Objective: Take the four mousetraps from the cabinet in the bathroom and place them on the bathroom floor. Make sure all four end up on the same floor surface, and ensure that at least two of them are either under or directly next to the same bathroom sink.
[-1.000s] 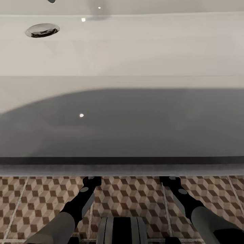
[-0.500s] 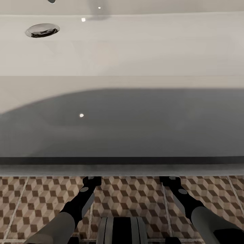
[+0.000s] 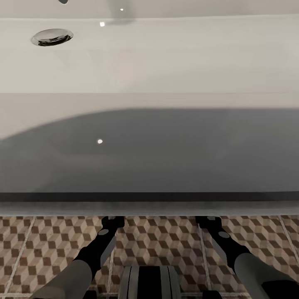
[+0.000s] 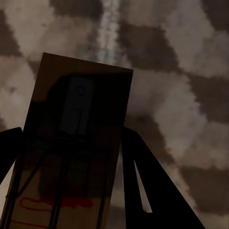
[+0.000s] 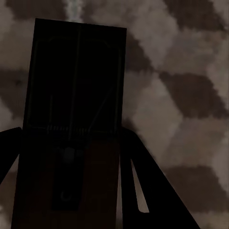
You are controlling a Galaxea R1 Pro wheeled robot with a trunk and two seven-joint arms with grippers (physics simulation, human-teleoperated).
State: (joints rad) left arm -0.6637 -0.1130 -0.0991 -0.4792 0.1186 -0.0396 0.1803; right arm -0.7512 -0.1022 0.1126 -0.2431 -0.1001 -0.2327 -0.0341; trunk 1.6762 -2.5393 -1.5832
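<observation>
The white sink [image 3: 166, 62] spreads across the head view, its chrome drain [image 3: 52, 36] at the far left. Both my forearms reach under its front rim, which hides the grippers there. In the left wrist view my left gripper [image 4: 71, 133] is shut on a tan mousetrap [image 4: 81, 95] with dark wire and a red mark, close above the cube-patterned bathroom floor [image 4: 181, 95]. In the right wrist view my right gripper [image 5: 71, 131] is shut on a second mousetrap [image 5: 76, 71], dark in shadow, just above the bathroom floor [image 5: 191, 95]. The cabinet is out of view.
The sink's grey front rim [image 3: 149, 207] overhangs both arms. A strip of patterned floor tiles [image 3: 158, 236] shows between my left arm [image 3: 101, 243] and right arm [image 3: 222, 238]. My own trunk [image 3: 149, 282] sits at the bottom middle.
</observation>
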